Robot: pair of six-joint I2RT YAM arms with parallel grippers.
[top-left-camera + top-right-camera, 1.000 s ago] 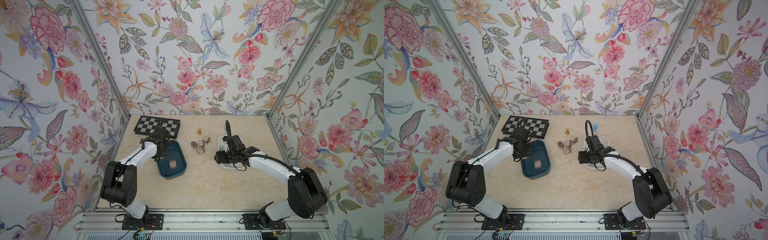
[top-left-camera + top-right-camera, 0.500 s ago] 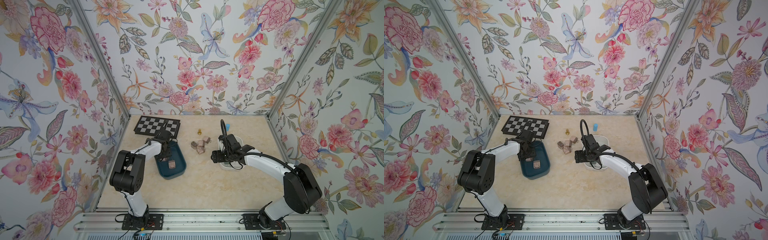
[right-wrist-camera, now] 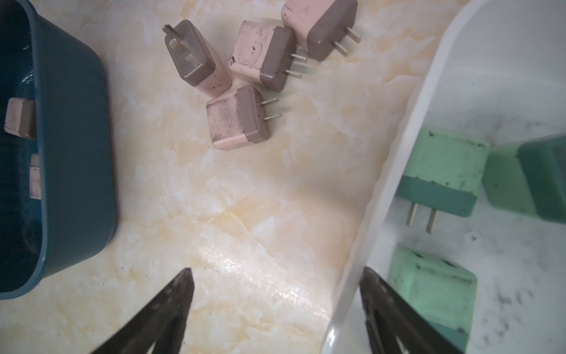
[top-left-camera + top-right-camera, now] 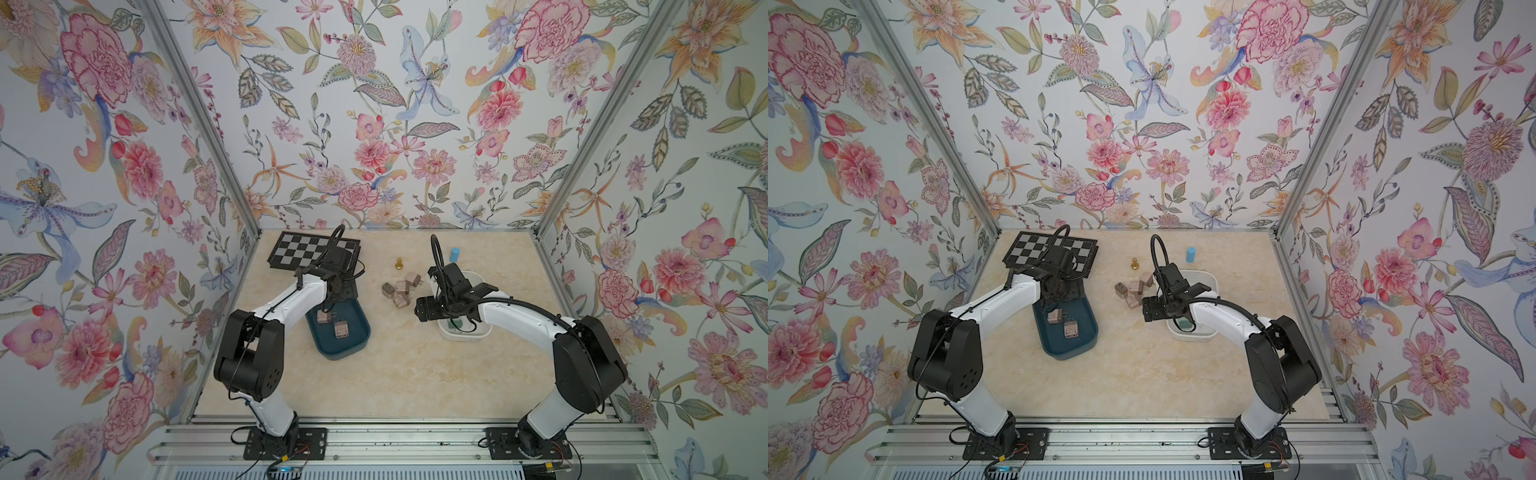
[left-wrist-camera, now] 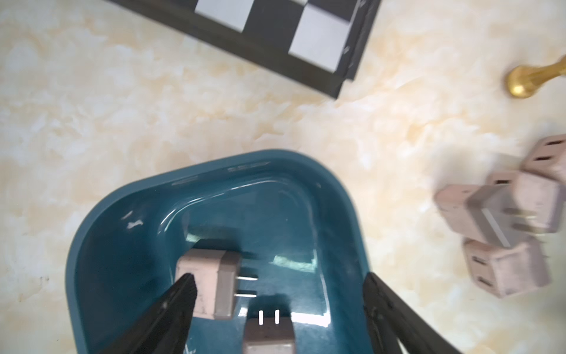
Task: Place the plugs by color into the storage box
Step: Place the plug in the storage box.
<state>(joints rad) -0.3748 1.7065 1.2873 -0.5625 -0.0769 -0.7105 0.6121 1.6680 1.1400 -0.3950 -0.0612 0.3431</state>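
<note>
The left gripper (image 5: 280,277) hangs with jaws spread wide over the blue box (image 5: 101,214), 2 pink plugs (image 5: 208,275) inside (1 beside a finger). The right gripper (image 3: 275,271), spread and empty, faces 4 loose plugs (image 3: 235,119).

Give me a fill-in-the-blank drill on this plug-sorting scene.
The teal bin holds ___ pink plugs.
The loose cluster on the table counts ___ pink plugs.
Inside the white bin, the three plugs are ___.
The right tool hangs ___, holding nothing.
Missing: two; four; green; open.
</note>
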